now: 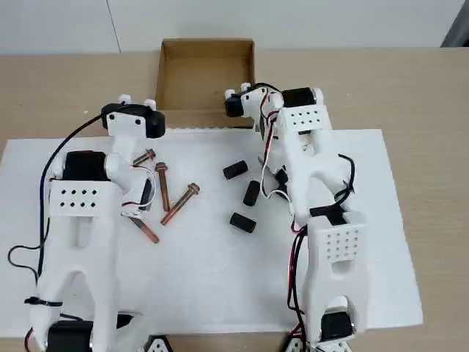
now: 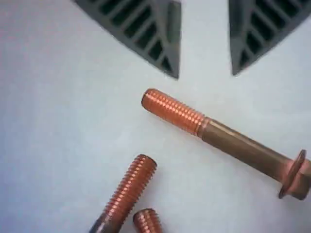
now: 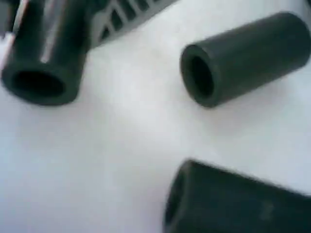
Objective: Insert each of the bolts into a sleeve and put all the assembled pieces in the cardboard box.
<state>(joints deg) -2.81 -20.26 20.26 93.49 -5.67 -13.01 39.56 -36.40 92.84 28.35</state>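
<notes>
On the white mat (image 1: 205,271) we find the task at its opening stage: no bolt is seated in any sleeve. Four bolts (image 1: 162,187) lie loose beside the left arm. Three sleeves (image 1: 235,170) lie well apart from them, near the right arm. The cardboard box (image 1: 207,42), beyond the mat's far edge, shows a bare floor with no assembled piece in it.

We note the left gripper (image 2: 204,73) with its jaws apart, hanging just above the threaded end of the nearest bolt (image 2: 218,141) and not touching it. The right gripper (image 3: 114,22) sits low among the sleeves. One close sleeve (image 3: 43,63) lies hard by its ribbed finger, though from this poor angle we cannot tell whether it is clamped.

We judge every insertion and every transfer to the box outstanding.
</notes>
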